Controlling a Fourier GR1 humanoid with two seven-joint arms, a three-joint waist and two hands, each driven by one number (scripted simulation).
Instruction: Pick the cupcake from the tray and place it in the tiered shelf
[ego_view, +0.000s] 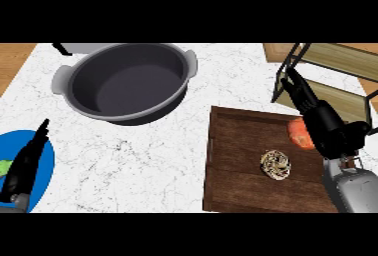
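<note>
1. See cupcake (277, 165) on wooden tray (236, 150), near its middle, nothing touching it.
2. Find tray at near right corner of bench (162, 160).
3. Note right robot hand (325, 125) over tray's far right corner, fingers straight, pointing at tiered shelf (332, 55), holding nothing, apart from cupcake.
4. Spot orange-red round item (297, 134) on tray, partly hidden behind that hand; cannot tell contact.
5. Place tiered shelf at bench's far right corner: black frame, wooden boards.
6. Log big dark grey pot (125, 85) near far edge, left of middle.
7. Find left robot hand (26, 160) resting at left edge, fingers straight, empty, above blue plate (46, 170) carrying something green (6, 167).
</note>
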